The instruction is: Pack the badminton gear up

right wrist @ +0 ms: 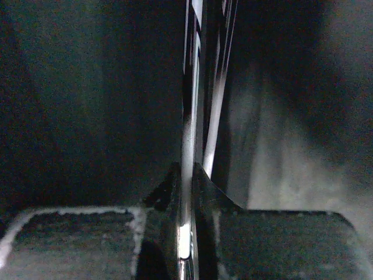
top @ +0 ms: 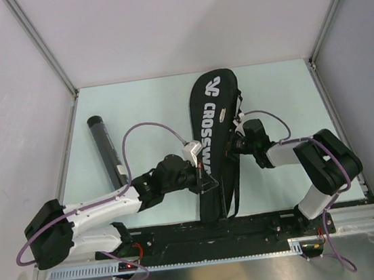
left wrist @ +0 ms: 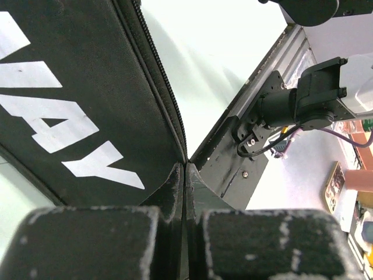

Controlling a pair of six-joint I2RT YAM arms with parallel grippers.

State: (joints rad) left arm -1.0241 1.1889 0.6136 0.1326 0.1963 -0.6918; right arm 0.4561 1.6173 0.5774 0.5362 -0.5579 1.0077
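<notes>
The black racquet-shaped "CROSSWAY" bag [top: 212, 109] lies lengthwise in the middle of the pale green table [top: 142, 104]. My left gripper [top: 204, 177] is at the bag's zipper edge. In the left wrist view the left gripper [left wrist: 185, 168] is shut, and the bag's [left wrist: 76, 87] zipper edge runs into its tips. My right gripper [top: 233, 145] reaches into the bag's right side. In the dark right wrist view the right gripper [right wrist: 186, 175] is shut on the black bag's edge, which glints silver. A black tube [top: 106, 148] lies at the left.
The black mounting rail [top: 185, 239] runs along the near edge under both arm bases. The bag's black strap [top: 238, 192] hangs down its right side. The right arm's gripper shows in the left wrist view. Walls enclose the table on three sides.
</notes>
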